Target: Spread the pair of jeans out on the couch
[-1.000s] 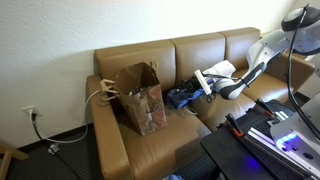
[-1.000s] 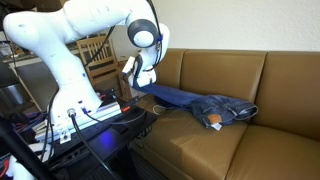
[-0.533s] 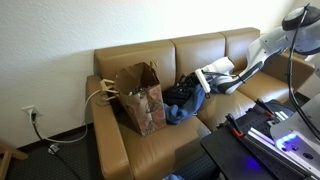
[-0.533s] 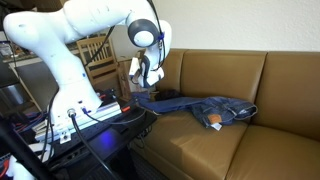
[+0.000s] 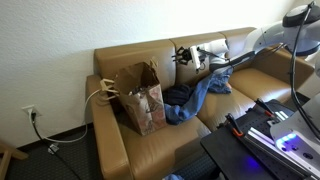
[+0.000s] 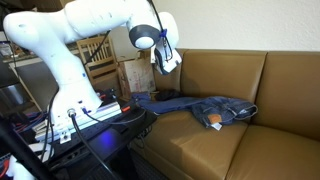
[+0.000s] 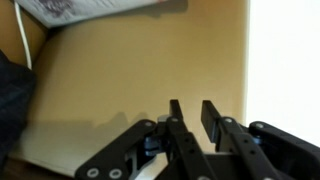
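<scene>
The blue jeans [image 5: 192, 98] lie rumpled on the middle seat of the tan couch [image 5: 150, 145], and one leg trails toward the arm side. In an exterior view they stretch across the seat [image 6: 195, 105]. My gripper [image 5: 183, 55] hangs in the air above the jeans, in front of the backrest, and is apart from them. It also shows in an exterior view [image 6: 168, 62]. In the wrist view the fingers [image 7: 190, 115] stand slightly apart with nothing between them. A dark edge of the jeans [image 7: 10, 100] shows at the left.
A brown paper bag [image 5: 140, 95] stands upright on the left seat and also shows behind the arm [image 6: 130, 72]. A black stand with cables [image 5: 255, 135] sits in front of the couch. A power cord [image 5: 45, 135] runs along the floor by the wall.
My gripper has risen from seat level by the jeans up to the backrest height. The jeans have stayed on the seat, the legs now lying spread across the cushion.
</scene>
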Available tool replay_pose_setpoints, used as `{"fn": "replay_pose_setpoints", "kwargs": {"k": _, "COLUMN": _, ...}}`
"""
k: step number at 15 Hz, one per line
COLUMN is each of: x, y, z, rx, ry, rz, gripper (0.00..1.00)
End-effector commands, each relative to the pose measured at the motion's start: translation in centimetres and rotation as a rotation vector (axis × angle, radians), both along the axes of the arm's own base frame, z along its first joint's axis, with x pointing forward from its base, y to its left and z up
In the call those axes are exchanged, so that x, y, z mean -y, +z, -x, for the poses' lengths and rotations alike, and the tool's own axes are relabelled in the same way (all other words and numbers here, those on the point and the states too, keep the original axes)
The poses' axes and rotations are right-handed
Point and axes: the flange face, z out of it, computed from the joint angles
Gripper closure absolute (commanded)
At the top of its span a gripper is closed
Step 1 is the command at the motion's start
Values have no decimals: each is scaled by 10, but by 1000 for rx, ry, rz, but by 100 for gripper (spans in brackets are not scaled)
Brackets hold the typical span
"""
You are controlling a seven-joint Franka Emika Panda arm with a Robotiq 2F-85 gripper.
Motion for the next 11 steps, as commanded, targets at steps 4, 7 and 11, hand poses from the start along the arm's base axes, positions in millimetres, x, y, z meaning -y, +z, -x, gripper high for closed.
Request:
{"fn": "replay_pose_setpoints", "kwargs": {"k": 4, "x": 136, "y": 36, "z": -86, "rx": 85, "ry": -384, "rz": -10, "gripper": 19}}
{"fn": "replay_pose_setpoints", "kwargs": {"k": 7, "x": 139, "y": 36, "z": -80, "rx": 83, "ry": -378, "rz": -12, "gripper": 22}}
{"fn": "replay_pose_setpoints", "kwargs": {"k": 11, "x": 136, "y": 37, "z": -83, "rx": 85, "ry": -378, "rz": -14, "gripper": 19}}
